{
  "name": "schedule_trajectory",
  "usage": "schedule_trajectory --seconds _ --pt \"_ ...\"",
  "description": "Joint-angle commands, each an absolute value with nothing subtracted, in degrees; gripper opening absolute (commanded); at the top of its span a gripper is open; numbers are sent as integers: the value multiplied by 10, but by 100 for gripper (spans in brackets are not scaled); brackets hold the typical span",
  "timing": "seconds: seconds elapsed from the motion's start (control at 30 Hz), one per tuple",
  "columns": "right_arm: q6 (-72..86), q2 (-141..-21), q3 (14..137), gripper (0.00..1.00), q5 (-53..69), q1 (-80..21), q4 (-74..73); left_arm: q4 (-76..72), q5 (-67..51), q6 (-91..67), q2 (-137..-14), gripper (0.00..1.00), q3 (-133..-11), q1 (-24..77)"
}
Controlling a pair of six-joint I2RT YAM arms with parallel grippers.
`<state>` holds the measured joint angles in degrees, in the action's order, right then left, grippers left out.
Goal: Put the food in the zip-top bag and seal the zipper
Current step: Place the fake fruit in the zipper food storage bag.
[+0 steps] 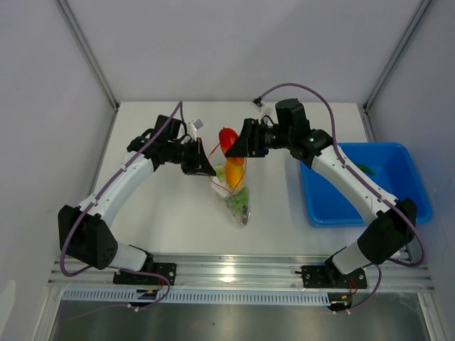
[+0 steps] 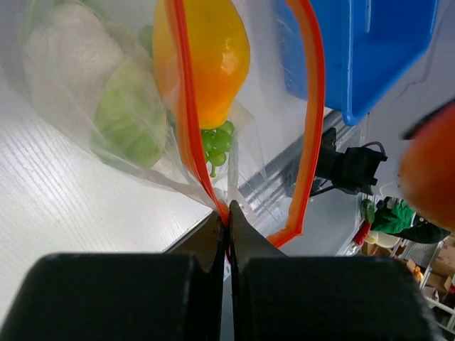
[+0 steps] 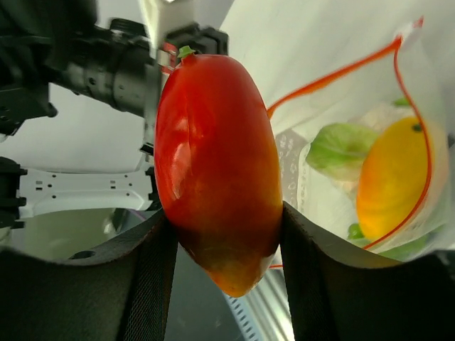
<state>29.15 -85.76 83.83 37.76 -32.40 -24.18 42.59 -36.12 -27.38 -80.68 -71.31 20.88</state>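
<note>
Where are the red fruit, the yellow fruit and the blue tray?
red fruit (image 3: 217,170): right wrist view, middle of its body.
yellow fruit (image 2: 217,57): left wrist view, its glossy side.
blue tray (image 1: 394,174): top view, bare part of its floor.

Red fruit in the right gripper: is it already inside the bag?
No, the right gripper holds the red fruit outside the zip-top bag.

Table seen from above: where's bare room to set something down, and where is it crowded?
Bare table lies between the left arm and the zip-top bag, between the bag and the blue tray, and along the far edge. Crowded in the middle: the left gripper pinches the bag's zipper and the right gripper holds a red fruit near its mouth.
</note>
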Motion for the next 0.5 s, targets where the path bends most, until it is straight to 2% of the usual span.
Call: schedule_trajectory --seconds 0.0,0.23,0.3,0.47 --pt "349 -876 874 0 398 -331 -272 417 -367 -272 -794 1 -744 213" --pt "348 -938 930 0 376 -336 -389 424 -366 -267 -794 1 -744 212" --pt "348 -954 960 7 387 -339 -410 425 -367 -268 -796 1 -744 213" --pt "332 -991 992 13 355 -358 -467 421 -369 -269 -797 1 -742 214"
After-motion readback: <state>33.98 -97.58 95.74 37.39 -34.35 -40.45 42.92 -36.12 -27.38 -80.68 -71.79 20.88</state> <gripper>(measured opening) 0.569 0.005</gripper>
